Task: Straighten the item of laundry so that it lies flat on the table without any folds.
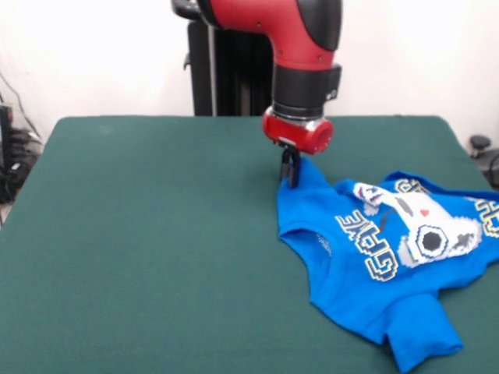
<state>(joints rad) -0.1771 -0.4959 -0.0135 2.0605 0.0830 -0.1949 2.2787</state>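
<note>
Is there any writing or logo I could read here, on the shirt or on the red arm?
"GAME": on the front of the blue T-shirt, white and yellow block letters, seen sideways and wrinkled.
Further lettering at the shirt's far right edge: cut off by a fold and the picture's edge, not readable.
The controller print carries no words.
The robot arm and its hand: no readable label.

A bright blue T-shirt (366, 292) is lying at the lower right of the frame, showing white-and-yellow block lettering and a white game-controller print with black and red marks. The table (140, 241) is spreading dark green around it. The arm (300, 47) at upper centre is showing red and black
</note>
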